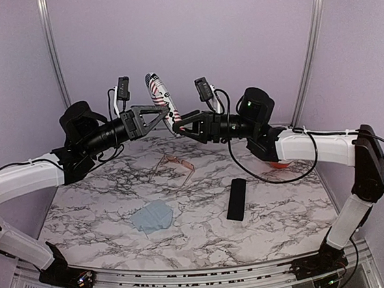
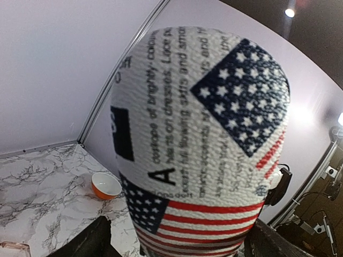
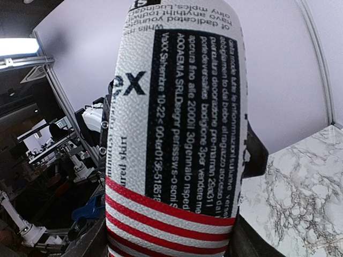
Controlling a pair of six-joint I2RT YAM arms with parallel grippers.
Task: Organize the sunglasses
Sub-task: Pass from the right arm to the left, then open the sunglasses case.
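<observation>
A stars-and-stripes patterned case (image 1: pixel 157 90) is held upright in the air above the back of the table. My right gripper (image 1: pixel 180 128) is shut on its lower end; in the right wrist view (image 3: pixel 169 241) both fingers press against the case's sides (image 3: pixel 177 134). My left gripper (image 1: pixel 169 113) stands open around the same case (image 2: pixel 198 123), with a gap showing beside its left finger (image 2: pixel 88 241). One pair of sunglasses (image 1: pixel 174 165), thin wire frame with pinkish lenses, lies on the marble table below the grippers.
A black oblong case (image 1: pixel 236 199) lies right of centre. A blue-grey cloth (image 1: pixel 153 217) lies crumpled near the front. An orange bowl (image 1: pixel 278 165) (image 2: pixel 105 184) sits at the back right, partly under my right arm. The marble table (image 1: pixel 98 208) is walled on three sides.
</observation>
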